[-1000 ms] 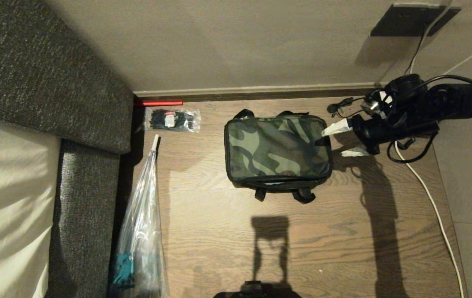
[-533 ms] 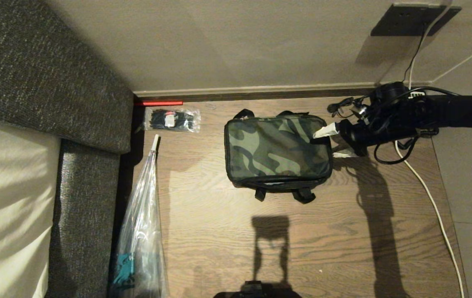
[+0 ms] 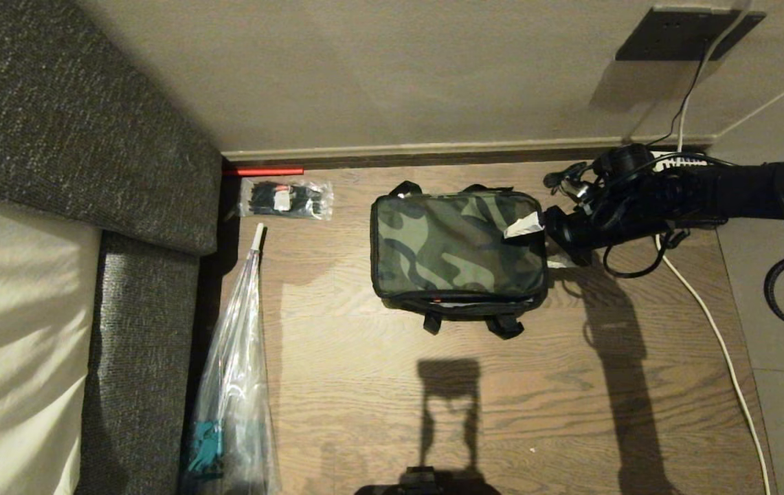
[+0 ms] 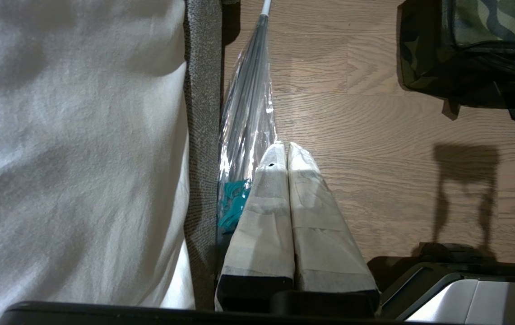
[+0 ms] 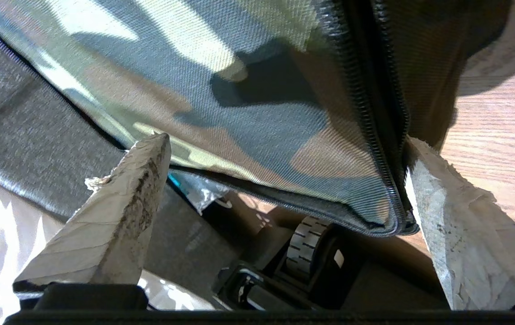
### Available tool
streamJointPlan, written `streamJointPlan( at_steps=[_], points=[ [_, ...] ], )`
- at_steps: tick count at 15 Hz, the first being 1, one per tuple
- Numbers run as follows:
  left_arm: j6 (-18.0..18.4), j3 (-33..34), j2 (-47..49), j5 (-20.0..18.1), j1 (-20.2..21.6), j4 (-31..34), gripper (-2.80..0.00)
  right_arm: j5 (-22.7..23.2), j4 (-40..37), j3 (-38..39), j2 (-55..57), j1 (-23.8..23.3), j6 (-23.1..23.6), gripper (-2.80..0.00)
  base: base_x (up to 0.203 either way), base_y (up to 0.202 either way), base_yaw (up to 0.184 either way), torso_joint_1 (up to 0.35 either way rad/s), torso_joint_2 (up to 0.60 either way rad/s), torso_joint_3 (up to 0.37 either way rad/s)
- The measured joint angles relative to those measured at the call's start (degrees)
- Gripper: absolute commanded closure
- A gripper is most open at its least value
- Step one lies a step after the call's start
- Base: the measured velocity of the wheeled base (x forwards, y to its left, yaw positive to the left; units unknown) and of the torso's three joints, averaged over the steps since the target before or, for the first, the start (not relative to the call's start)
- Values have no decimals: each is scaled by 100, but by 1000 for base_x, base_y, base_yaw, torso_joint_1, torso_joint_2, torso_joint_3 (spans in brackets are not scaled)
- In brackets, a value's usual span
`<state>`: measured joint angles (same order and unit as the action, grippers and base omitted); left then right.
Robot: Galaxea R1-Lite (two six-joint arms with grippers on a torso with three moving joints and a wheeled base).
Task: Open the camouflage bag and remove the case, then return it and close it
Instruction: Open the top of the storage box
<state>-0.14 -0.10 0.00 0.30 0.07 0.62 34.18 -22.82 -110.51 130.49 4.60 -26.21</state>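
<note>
The camouflage bag (image 3: 459,244) sits on the wooden floor near the wall, its green-and-dark top facing up and black straps at front and back. My right gripper (image 3: 541,244) is open at the bag's right end. One taped finger lies over the camouflage top, the other beside the black side wall. In the right wrist view the bag's zippered corner (image 5: 388,198) sits between the spread fingers of the right gripper (image 5: 286,142). The case is in plain view. My left gripper (image 4: 286,146) is shut and empty, parked above the floor beside the bed.
A grey upholstered bed edge (image 3: 144,323) runs along the left. A plastic-wrapped umbrella (image 3: 233,385) lies beside it, with a clear packet of black items (image 3: 286,198) near the wall. A white cable (image 3: 721,344) trails across the floor on the right. My base (image 3: 426,481) shows at the front.
My right gripper has moved left, from just off the bag's right end to straddling its right edge. It stays open. The left arm has not moved.
</note>
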Motion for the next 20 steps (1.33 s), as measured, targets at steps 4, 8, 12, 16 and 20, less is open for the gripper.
streamJointPlan(
  at_steps=[4,8,12,16,20],
  points=[
    [-2,0,0,0,0,0,0,-12,-102,0,-108,28,-96,-280,0,0,0,0,0,0],
    [-3,0,0,-3,0,0,0,115,-210,0,-321,26,-466,-280,0,0,0,0,0,0],
    [-3,0,0,-1,0,-2,0,168,-354,4,-422,26,-691,0,0,0,0,0,0,0],
    [-4,0,0,0,0,-2,0,165,-372,4,-457,26,-692,0,0,0,0,0,0,0],
    [-2,0,0,-1,0,-2,0,145,-380,6,-467,26,-692,0,0,0,0,0,0,0]
  ],
)
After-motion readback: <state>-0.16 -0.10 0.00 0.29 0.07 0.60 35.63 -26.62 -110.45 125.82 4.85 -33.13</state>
